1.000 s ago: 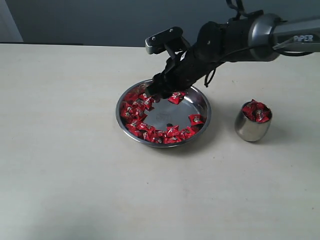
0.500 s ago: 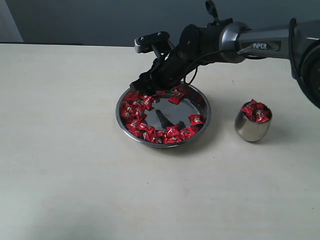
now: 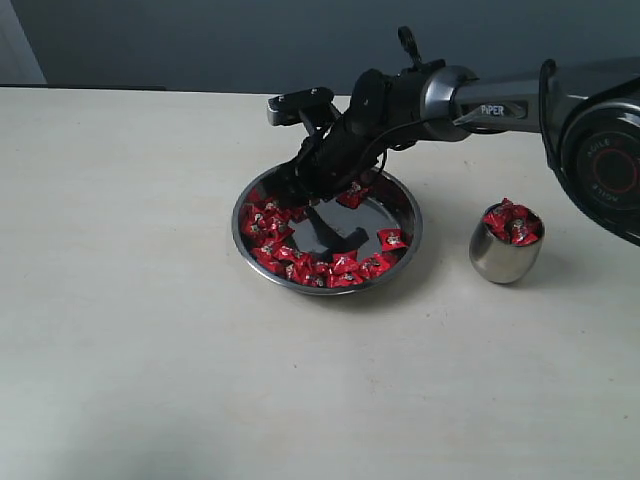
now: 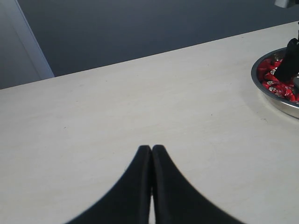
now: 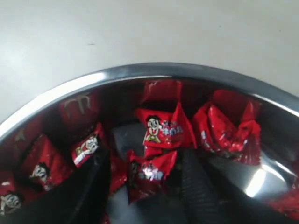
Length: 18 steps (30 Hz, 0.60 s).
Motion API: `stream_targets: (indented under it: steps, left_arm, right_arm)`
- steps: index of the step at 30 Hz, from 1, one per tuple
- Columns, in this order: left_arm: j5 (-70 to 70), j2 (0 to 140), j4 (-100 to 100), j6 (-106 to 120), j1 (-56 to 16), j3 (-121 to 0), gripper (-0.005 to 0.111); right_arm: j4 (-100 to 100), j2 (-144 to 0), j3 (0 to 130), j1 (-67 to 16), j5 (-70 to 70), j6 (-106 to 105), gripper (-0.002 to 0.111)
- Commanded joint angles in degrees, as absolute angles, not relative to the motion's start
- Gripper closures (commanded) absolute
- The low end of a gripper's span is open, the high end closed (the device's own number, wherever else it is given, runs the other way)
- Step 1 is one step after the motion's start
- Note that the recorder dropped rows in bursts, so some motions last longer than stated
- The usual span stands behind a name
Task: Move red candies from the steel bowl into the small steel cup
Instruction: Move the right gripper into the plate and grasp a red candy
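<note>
Right arm (image 3: 470,100) slants across far rim of steel bowl (image 3: 416,232), blocks that side. Near rim open. Table (image 3: 150,340) free left and front. Small steel cup (image 3: 505,260) stands apart, right.

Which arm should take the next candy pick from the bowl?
Right. The right gripper is down in the steel bowl, open, fingers either side of a red candy. The left gripper is shut over the table, the bowl only at the edge of its view.
</note>
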<state>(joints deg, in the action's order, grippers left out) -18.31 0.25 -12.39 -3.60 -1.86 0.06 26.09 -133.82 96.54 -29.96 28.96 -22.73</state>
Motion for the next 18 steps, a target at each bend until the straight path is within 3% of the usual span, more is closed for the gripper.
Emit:
stream_targets:
  steps: [1, 3, 7, 18]
  left_arm:
    - [-17.92, 0.0, -12.57, -3.91, -1.88, 0.0, 0.106]
    - [-17.92, 0.0, -12.57, -3.91, -1.88, 0.0, 0.106]
    - [-17.92, 0.0, -12.57, -3.91, -1.88, 0.0, 0.106]
    - [-17.92, 0.0, -12.57, -3.91, -1.88, 0.0, 0.106]
  right_arm:
    - [26.09, -133.85, 96.93, -30.12, 29.51, -22.67, 0.085]
    - [26.09, -133.85, 96.93, -30.12, 29.62, -22.67, 0.097]
    - [26.09, -132.77, 96.93, -30.12, 31.66, -22.67, 0.109]
    - [20.07, -125.12, 96.71, -29.99, 40.47, -21.96, 0.109]
